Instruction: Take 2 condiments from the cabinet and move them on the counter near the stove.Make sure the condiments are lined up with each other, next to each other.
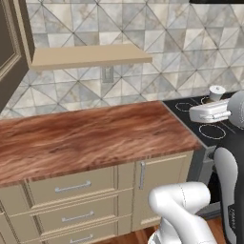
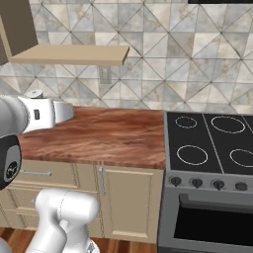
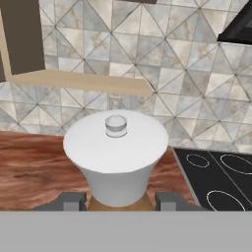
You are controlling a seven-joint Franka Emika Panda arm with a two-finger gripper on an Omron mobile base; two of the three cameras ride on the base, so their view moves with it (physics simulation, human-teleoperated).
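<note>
Grey and beige triangle-patterned wall tiles [image 1: 157, 43] back the kitchen scene, matte and sharply faceted. Held before them in the hand view, the gripper [image 3: 118, 201] is clamped on a pale shaker with a flaring white cap and a small round knob on top [image 3: 116, 147], its two dark fingers [image 3: 69, 201] pressing either side of the narrow body. In the left base view the shaker [image 1: 217, 91] rides above the flat black glass cooktop with thin white ring burners [image 1: 212, 129]. Beside the cooktop lies the long reddish-brown wood-grain surface [image 1: 86, 138], smooth and streaked, over cream panelled drawers with short metal handles [image 1: 71, 187]. Higher on the wall juts the tan flat shelf board of the wall cabinet [image 1: 88, 56].
</note>
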